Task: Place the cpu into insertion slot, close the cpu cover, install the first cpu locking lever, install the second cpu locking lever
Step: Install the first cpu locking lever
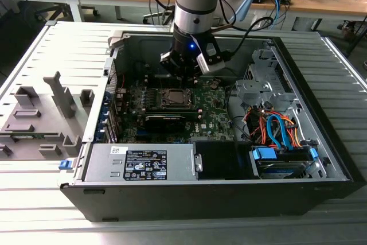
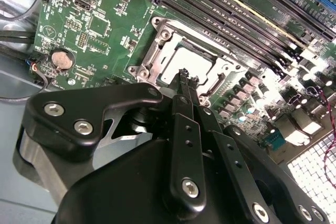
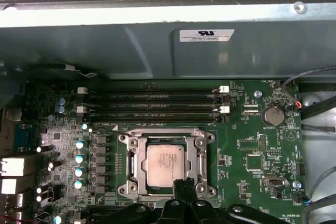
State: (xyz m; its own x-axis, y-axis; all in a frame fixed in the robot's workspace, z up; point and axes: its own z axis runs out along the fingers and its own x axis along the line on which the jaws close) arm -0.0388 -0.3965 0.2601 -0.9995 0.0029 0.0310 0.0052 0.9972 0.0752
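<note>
**Item:** open black desktop computer case (image 1: 321,113) on a ribbed grey table (image 1: 34,61); arm working inside.

**Hand** (image 2: 185,75): black, two-fingered, tips pressed together, nothing pinched. In the exterior view it hangs at 12 o'clock of the socket, just above it.

**Task's thing:** small square silvery-beige cpu (image 3: 165,165) lies flat in the dark square insertion slot (image 3: 145,184). The thin silvery metal cpu cover (image 3: 132,157) lies down around it.

**Step, as judged:** seating and cover done; the locking levers are in hand. Whether either is latched cannot be told. This calls for fine tip placement at the frame's edge.

**Views:**
- The first wrist view shows the socket square-on, with the long black memory slots (image 3: 152,104) beyond.
- The second wrist view shows the fingertips meeting over the cover's rim.
- The exterior view adds the black memory module (image 1: 166,120) at 6 o'clock of the socket.
</note>
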